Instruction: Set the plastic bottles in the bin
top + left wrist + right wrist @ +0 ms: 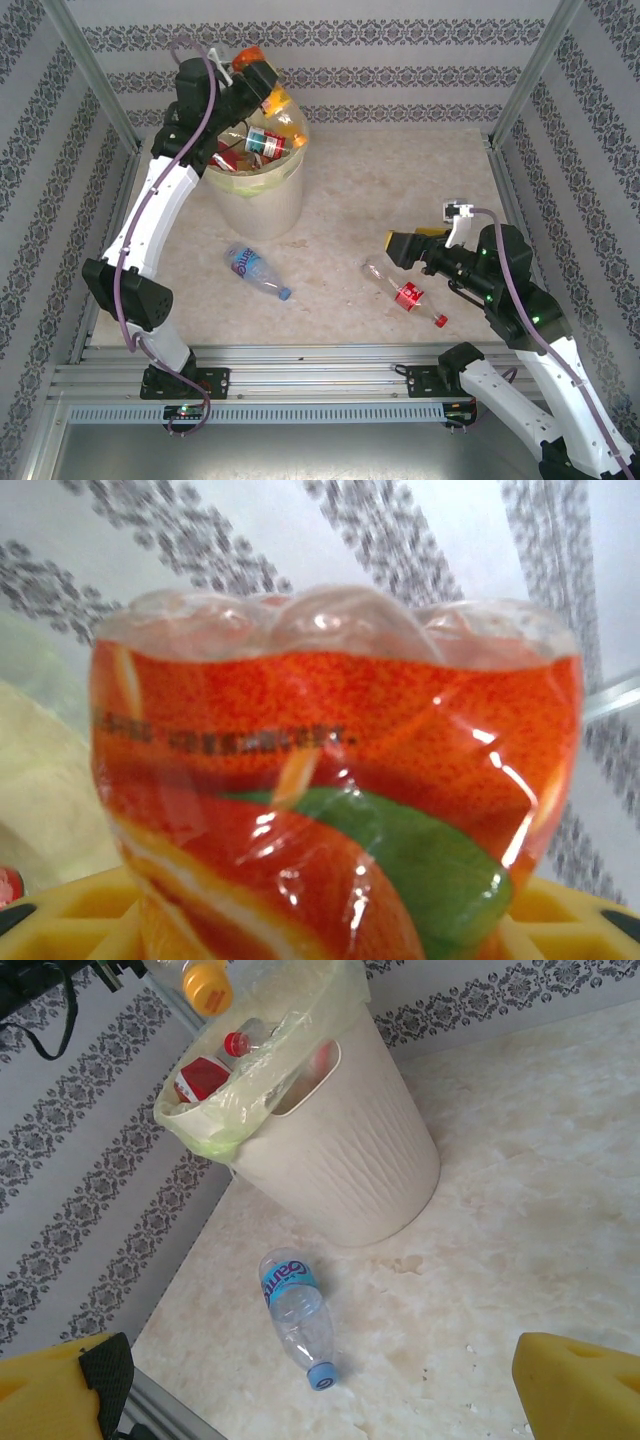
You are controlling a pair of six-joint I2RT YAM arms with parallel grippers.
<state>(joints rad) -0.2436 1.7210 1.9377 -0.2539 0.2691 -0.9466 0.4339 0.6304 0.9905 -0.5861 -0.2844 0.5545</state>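
**Clamped tight, the orange-labelled bottle (330,800) hangs over the bin (262,205)**

From where I stand, the left claw (320,935) has its yellow pads squeezed onto that bottle. It holds the bottle above the bin's lined mouth, presumably so it drops clear of the rim onto the bottles heaped inside (262,140). Two more lie on the tabletop (350,190): a blue-labelled bottle (295,1315) near the bin's foot and a red-labelled bottle (407,293) further right. The right claw (320,1400) hangs near the red one, jaws wide apart with nothing between them, placed, I'd guess, to take it next.
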